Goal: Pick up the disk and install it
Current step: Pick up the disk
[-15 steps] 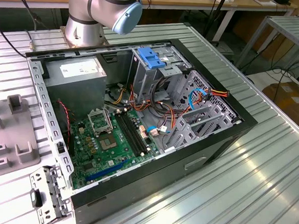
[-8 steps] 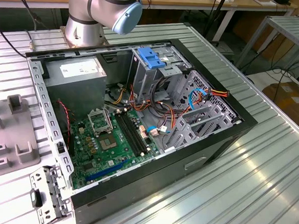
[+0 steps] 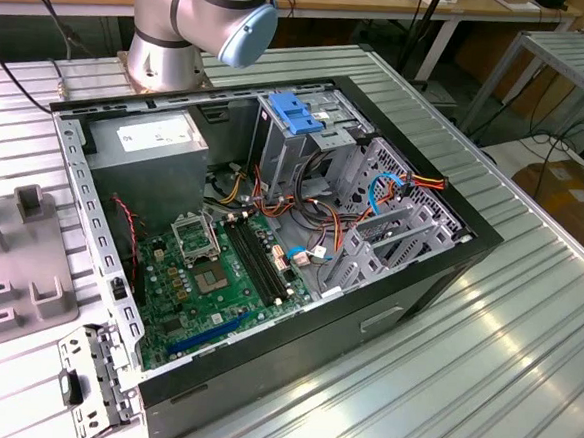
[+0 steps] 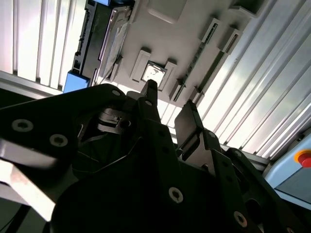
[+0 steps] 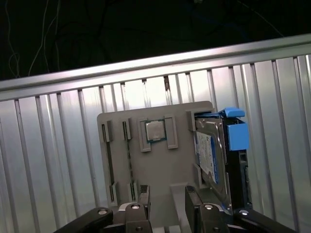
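My black claw (image 5: pixel 167 206) nose-down, spread and empty, over the grey plastic holder (image 5: pixel 160 177) with the edge-on silver-grey blue-railed disk (image 5: pixel 212 160).

I had a ribbed aluminium table (image 5: pixel 48 145) under everything. In the first wrist view a grey fixture plate (image 5: pixel 160 170) lay flat on its ribs, directly ahead of my gripper (image 5: pixel 167 191) — the nearest thing to the fingertips. Farther from the hand, in the exterior view, the open computer case (image 3: pixel 291 379) sat on the same table with a perforated metal bracket (image 3: pixel 95 391) at its near corner — and the arm's base (image 3: pixel 157 64) stood beyond the case.
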Action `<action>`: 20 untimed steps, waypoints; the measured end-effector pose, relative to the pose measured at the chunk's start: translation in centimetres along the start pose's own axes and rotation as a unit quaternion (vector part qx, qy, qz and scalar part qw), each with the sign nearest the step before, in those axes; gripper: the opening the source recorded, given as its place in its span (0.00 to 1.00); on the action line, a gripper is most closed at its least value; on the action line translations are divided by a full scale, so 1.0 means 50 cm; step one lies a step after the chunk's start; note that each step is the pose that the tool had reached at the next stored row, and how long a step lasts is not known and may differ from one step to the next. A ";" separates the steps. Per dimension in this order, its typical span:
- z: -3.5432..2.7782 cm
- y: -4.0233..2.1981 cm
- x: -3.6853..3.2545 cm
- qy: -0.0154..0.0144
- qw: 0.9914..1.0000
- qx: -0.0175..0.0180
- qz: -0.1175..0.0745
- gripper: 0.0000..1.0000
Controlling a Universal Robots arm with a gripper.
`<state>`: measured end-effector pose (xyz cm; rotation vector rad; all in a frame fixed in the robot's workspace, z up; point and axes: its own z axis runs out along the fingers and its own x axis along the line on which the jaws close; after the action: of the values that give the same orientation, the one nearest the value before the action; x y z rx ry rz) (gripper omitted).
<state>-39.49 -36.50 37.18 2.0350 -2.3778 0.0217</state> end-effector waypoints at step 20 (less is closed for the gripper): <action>0.006 0.014 -0.016 0.000 1.000 0.000 0.000 0.42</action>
<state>-40.04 -35.61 36.87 2.0351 -2.3778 0.0217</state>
